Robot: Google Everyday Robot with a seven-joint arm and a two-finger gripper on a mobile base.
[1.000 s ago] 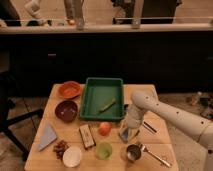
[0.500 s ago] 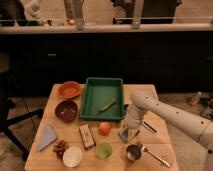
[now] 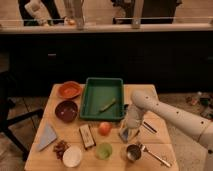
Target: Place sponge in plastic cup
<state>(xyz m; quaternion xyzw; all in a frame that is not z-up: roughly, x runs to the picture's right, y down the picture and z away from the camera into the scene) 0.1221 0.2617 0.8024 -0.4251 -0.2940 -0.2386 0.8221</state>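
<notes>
My gripper [image 3: 128, 132] points down at the table just right of the orange fruit [image 3: 104, 128], on the end of the white arm that comes in from the right. A small blue-grey sponge [image 3: 123, 135] shows at the gripper's tip, low over the wooden table [image 3: 150, 100]; I cannot tell whether it is held or resting. The light green plastic cup [image 3: 104, 150] stands upright near the front edge, to the left of and in front of the gripper, and looks empty.
A shiny metal cup [image 3: 133, 152] with a fork beside it stands right of the green cup. A green tray [image 3: 102, 97], an orange bowl [image 3: 69, 90], a dark red bowl [image 3: 66, 110], a white bowl [image 3: 72, 156], a pale blue cloth [image 3: 47, 136] and a pale-topped block with dark edges [image 3: 87, 136] fill the table.
</notes>
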